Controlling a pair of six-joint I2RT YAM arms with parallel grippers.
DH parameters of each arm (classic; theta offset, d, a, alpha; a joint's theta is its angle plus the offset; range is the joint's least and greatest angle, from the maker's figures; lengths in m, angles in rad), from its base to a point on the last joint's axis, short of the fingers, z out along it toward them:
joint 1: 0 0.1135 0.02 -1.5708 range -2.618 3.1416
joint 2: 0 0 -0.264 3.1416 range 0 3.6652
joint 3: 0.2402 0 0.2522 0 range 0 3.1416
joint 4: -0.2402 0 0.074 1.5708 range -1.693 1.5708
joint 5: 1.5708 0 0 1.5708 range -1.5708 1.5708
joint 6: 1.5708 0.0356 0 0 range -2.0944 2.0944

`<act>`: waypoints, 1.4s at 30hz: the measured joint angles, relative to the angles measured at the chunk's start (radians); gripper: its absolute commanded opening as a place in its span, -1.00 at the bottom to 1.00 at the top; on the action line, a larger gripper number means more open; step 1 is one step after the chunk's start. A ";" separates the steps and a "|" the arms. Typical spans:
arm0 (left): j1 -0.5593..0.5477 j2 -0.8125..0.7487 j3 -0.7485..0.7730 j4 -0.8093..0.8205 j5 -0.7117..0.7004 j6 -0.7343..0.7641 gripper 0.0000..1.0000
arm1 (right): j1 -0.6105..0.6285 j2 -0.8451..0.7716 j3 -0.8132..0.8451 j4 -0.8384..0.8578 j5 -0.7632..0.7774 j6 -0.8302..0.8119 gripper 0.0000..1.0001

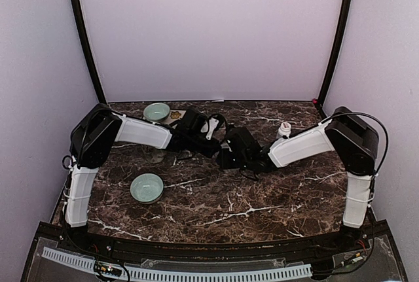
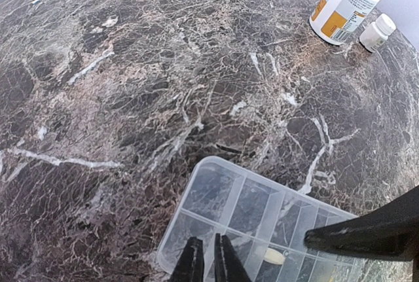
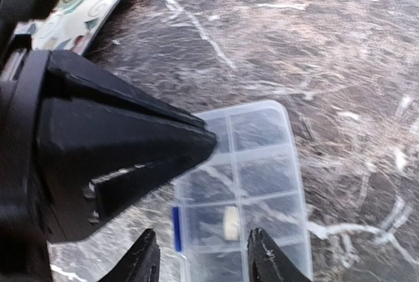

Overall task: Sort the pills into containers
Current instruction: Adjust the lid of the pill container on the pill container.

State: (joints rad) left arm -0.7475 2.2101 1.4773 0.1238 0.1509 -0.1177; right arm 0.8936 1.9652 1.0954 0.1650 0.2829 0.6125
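Note:
The container point(image 2: 252, 207) is a clear compartment box lying flat on the marble; it also shows in the right wrist view point(image 3: 262, 164). One pale pill point(image 3: 230, 223) lies in a compartment near the box's middle, and the same pill point(image 2: 275, 256) shows in the left wrist view. My left gripper point(image 2: 206, 259) is shut, its tips down on the box's near corner over a divider; I cannot tell whether it pinches a wall. My right gripper point(image 3: 203, 246) stands open over the box, one finger on each side of the pill's compartment, holding nothing. In the top view both grippers hide the box.
Two pale green bowls point(image 1: 156, 112) point(image 1: 146, 187) sit on the left side of the table. A patterned plate point(image 1: 175, 117) lies by the far bowl. A large white bottle point(image 2: 347, 4) and a small one point(image 2: 378, 32) stand beyond the box. A bottle point(image 1: 284, 128) stands by the right arm.

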 measured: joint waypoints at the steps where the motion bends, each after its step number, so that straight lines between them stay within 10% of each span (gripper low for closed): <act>1: 0.001 0.000 -0.001 0.002 0.003 -0.002 -0.85 | 0.004 -0.005 -0.003 -0.010 0.019 -0.006 -0.01; 42: 0.035 -0.020 -0.090 0.118 0.108 -0.067 -0.86 | 0.029 0.057 0.042 0.027 0.111 -0.062 0.23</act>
State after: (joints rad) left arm -0.7124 2.1899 1.3869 0.2417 0.2588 -0.1844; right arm 0.9230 2.0224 1.1370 0.1917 0.3943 0.5503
